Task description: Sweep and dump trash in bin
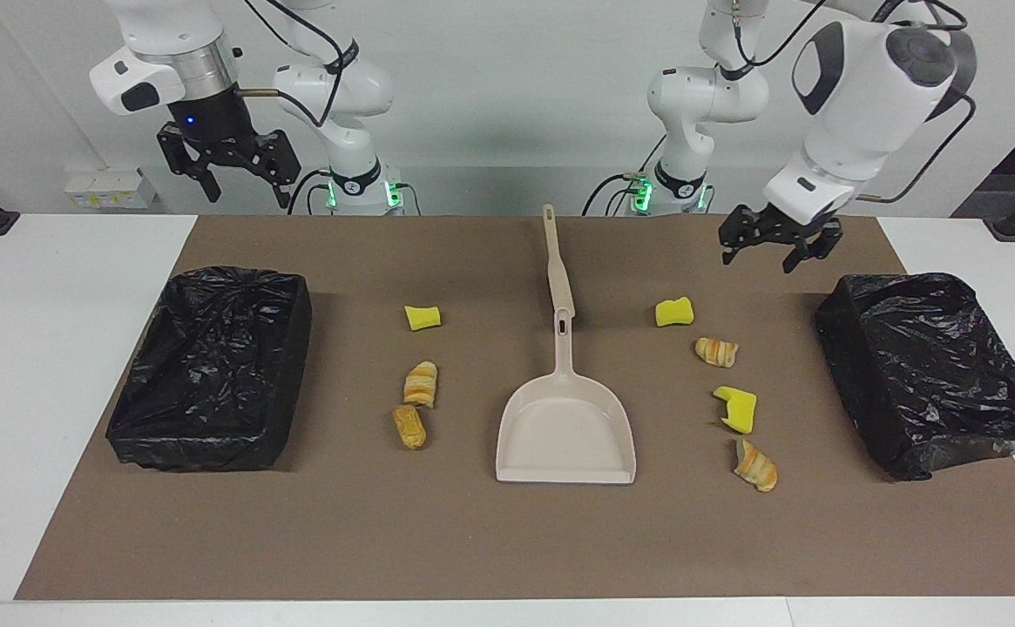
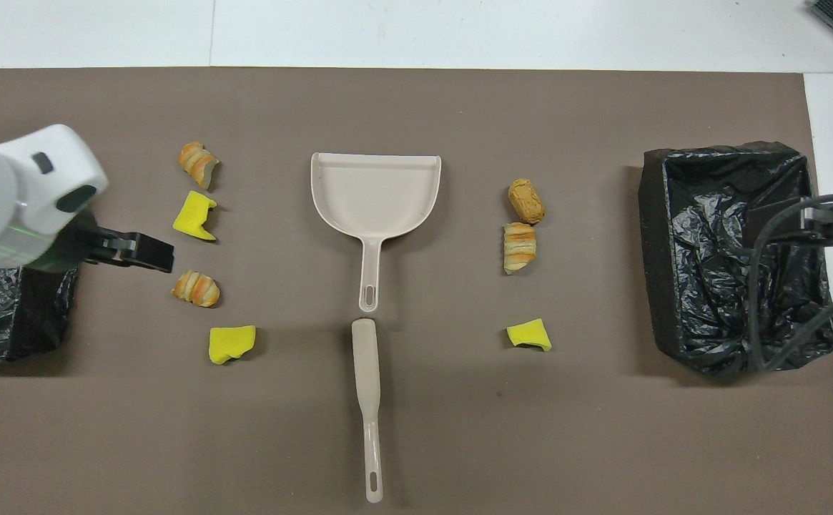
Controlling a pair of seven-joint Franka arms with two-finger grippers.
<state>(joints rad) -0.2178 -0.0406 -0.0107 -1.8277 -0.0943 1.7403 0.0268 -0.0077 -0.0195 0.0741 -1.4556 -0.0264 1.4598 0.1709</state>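
Brown mat covers surface (image 1: 472, 540). Left pincer (image 1: 772, 246) spread, over mat near sponge chunk (image 1: 673, 312); right pincer (image 1: 233, 170) spread, waiting. Grip brush (image 1: 557, 279) mid-handle, squarely.

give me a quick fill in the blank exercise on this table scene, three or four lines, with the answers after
1. The dustpan lies on the brown mat between two black-lined ____.
2. The number of trash bits on the mat is ____.
3. The brush lies ____ to the robots than the dustpan.
4. The left gripper and the right gripper, both up in the air, hold ____.

Missing words: bins; seven; nearer; nothing
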